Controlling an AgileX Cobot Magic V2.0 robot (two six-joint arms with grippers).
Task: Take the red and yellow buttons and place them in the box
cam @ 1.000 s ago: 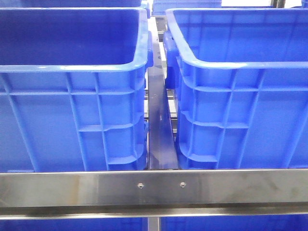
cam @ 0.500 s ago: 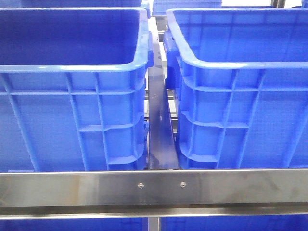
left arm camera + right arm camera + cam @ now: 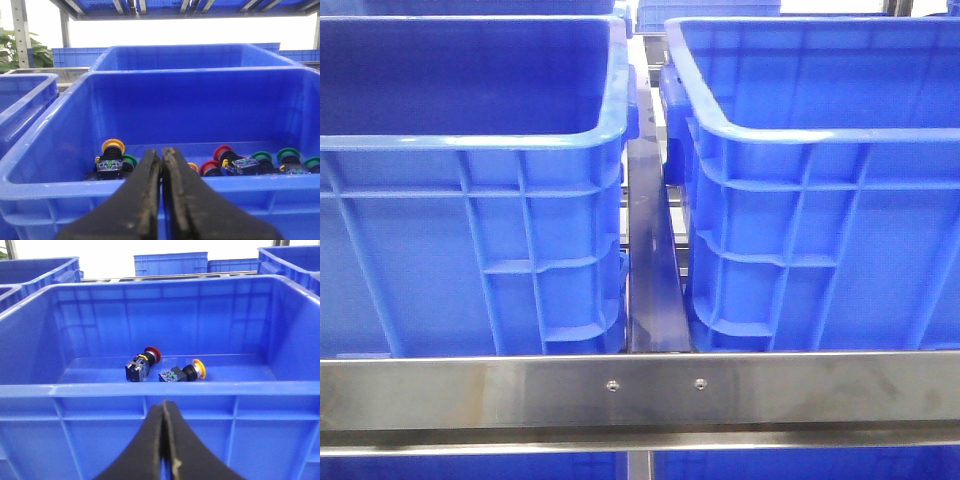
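Observation:
In the left wrist view a blue crate (image 3: 50, 187) holds several push buttons: a yellow one (image 3: 113, 145), red ones (image 3: 222, 152) and green ones (image 3: 261, 156). My left gripper (image 3: 161, 151) hangs outside the crate's near wall, shut and empty. In the right wrist view a blue box (image 3: 75, 390) holds a red button (image 3: 152, 355) and a yellow button (image 3: 198, 368) lying on its floor. My right gripper (image 3: 164, 403) sits outside that box's near wall, shut with nothing in it. Neither gripper shows in the front view.
The front view shows two tall blue crates, left (image 3: 470, 140) and right (image 3: 800, 135), side by side behind a steel rail (image 3: 640, 390), with a narrow gap (image 3: 650, 250) between them. More blue crates (image 3: 170, 262) stand behind.

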